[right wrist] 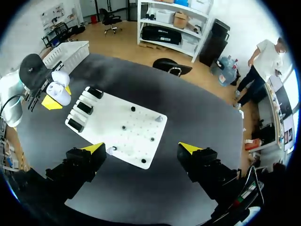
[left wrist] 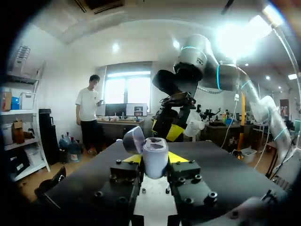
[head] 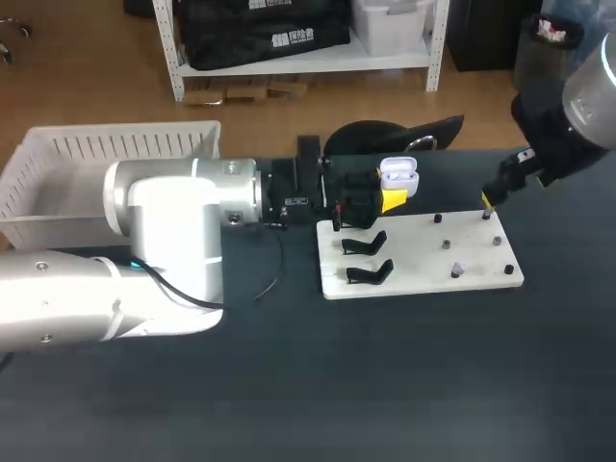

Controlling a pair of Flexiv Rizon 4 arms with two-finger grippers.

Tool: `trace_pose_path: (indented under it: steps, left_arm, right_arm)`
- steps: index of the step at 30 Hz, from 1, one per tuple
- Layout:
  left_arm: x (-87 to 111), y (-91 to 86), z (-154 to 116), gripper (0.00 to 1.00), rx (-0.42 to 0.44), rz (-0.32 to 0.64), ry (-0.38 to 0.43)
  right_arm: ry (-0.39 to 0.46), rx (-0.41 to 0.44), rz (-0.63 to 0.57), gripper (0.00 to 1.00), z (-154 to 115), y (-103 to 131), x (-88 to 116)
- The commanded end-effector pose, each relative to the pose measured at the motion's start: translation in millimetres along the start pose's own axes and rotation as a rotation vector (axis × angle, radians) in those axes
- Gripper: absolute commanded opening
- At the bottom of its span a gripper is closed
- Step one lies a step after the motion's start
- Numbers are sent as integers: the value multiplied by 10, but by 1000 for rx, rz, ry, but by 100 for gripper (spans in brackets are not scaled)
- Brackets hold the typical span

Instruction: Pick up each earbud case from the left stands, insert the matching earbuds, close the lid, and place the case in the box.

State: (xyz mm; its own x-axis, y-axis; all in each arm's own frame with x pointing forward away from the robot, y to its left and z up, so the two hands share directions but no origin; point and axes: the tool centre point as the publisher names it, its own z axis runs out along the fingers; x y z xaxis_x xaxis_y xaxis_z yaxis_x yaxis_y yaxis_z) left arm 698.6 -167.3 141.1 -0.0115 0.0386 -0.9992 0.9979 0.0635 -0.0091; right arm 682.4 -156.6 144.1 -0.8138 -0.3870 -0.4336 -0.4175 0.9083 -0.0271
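Left pincer [left wrist: 155, 159], arm stretched level, clamps open earbud case [head: 398, 176]; right pincer [right wrist: 142, 148] spread wide above board [right wrist: 113, 117].

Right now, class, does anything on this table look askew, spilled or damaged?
Nothing stands out. The earbud case sits upright in the left hand, lid open, and the white board lies flat with its black stands in line.

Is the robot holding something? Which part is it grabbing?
Yes. The left gripper pinches the white earbud case by the sides of its lower body, with its lid flipped open. The right gripper is open and holds nothing.
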Motion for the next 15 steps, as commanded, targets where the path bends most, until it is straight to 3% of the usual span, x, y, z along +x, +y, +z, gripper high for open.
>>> trace_pose_path:
  steps: [1, 15]
  left_arm:
    - [22, 9, 1, 0, -13, 4, -2]
    - [22, 9, 1, 0, -13, 4, -2]
  right_arm:
    - [-8, 110, 3, 100, -1, 23, 31]
    - [-8, 110, 3, 100, -1, 23, 31]
